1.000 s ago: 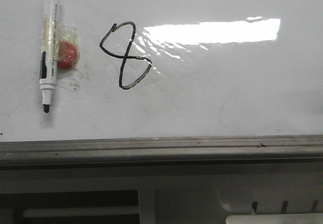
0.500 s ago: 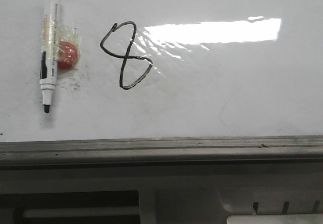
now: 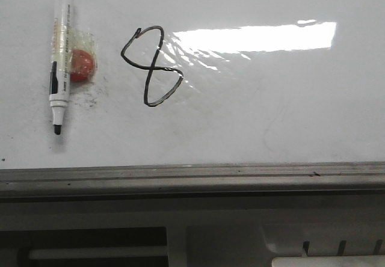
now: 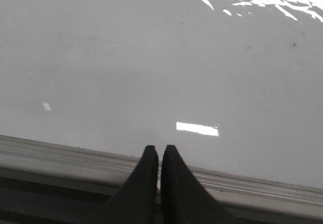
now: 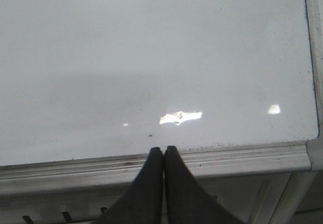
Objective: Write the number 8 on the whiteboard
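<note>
black number 8 (image 3: 151, 66) slants upright on whiteboard (image 3: 271, 116); both hands pressed together.

one whiteboard (image 3: 271, 128); one number 8 (image 3: 151, 67), one marker (image 3: 61, 56), one red ball (image 3: 82, 65); two tools (image 4: 159, 151) (image 5: 163, 151)

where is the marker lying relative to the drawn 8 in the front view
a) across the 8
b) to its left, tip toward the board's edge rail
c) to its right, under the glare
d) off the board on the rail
b: the marker lies on the whiteboard left of the number 8, apart from it, black tip pointing toward the edge rail.
</note>
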